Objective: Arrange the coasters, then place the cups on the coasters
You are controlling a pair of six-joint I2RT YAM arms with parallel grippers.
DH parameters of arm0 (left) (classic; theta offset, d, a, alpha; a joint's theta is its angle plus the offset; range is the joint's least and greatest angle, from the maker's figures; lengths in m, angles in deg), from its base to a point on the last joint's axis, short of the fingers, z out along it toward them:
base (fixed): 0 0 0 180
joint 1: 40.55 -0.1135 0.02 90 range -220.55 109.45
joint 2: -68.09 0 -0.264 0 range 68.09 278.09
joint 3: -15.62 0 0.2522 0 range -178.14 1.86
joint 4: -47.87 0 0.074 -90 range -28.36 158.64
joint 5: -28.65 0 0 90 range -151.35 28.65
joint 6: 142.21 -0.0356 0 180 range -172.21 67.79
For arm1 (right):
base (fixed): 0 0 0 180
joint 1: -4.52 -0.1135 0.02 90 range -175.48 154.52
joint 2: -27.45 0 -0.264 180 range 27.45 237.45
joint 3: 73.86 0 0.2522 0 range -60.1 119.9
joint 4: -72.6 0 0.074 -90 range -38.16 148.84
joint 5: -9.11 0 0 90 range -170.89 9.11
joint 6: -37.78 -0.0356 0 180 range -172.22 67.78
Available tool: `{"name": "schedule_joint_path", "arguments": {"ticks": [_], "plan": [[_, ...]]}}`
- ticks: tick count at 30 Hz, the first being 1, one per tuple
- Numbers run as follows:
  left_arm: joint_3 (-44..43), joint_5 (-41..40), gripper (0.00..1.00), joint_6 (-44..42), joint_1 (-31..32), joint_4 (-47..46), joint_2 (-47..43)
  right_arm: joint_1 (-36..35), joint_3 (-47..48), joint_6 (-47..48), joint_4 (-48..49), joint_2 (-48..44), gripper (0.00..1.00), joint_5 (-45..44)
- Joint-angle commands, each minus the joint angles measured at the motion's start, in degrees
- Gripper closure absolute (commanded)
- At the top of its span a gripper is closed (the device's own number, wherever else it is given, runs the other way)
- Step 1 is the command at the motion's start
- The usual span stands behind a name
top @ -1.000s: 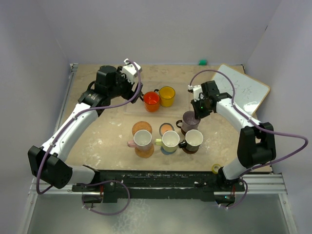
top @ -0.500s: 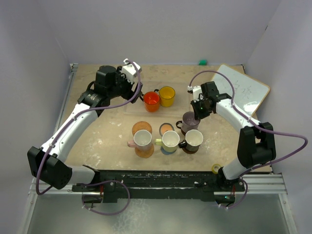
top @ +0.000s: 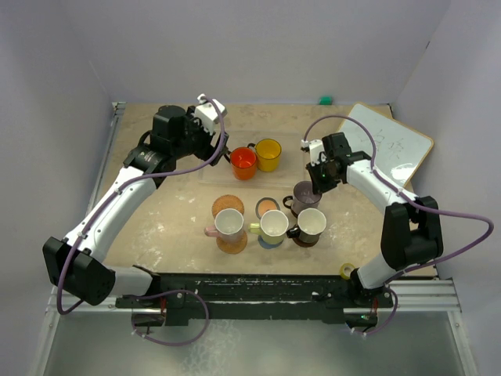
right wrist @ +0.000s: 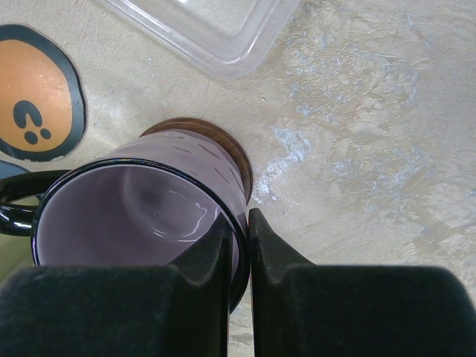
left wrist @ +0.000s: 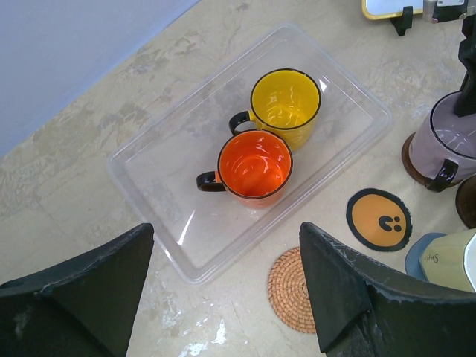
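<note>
My right gripper (right wrist: 249,216) is shut on the rim of the mauve-grey cup (right wrist: 134,208), one finger inside and one outside. That cup (top: 304,192) stands on a dark brown coaster (right wrist: 223,141). My left gripper (left wrist: 227,230) hangs open over the clear tray (left wrist: 149,193), which holds the red-orange cup (left wrist: 254,165) and the yellow cup (left wrist: 285,100). In front, the pink cup (top: 228,223), the pale yellow-green cup (top: 274,225) and the black cup (top: 311,224) each stand on a coaster. A woven orange-brown coaster (left wrist: 286,290) and a grey-rimmed orange coaster (left wrist: 378,219) lie bare.
A whiteboard (top: 391,145) lies at the back right and a small green object (top: 325,99) sits by the back wall. A yellow tape roll (top: 347,271) rests near the right arm's base. Walls close in the table on three sides.
The right wrist has shifted very slightly with the mauve-grey cup in its grip. The left arm has not moved.
</note>
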Motion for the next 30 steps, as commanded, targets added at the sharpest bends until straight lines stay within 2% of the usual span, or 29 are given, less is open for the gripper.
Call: {"name": "schedule_joint_path", "arguments": {"ticks": [1, 30], "plan": [[0.74, 0.78, 0.24, 0.42, -0.35, -3.23, -1.83, -0.35, 0.02, 0.47, 1.58, -1.45, 1.0, 1.44], [0.89, 1.42, 0.23, 0.4, -0.35, -3.43, -1.73, -0.66, -0.89, 1.32, 2.34, -0.22, 1.0, 1.13]]}}
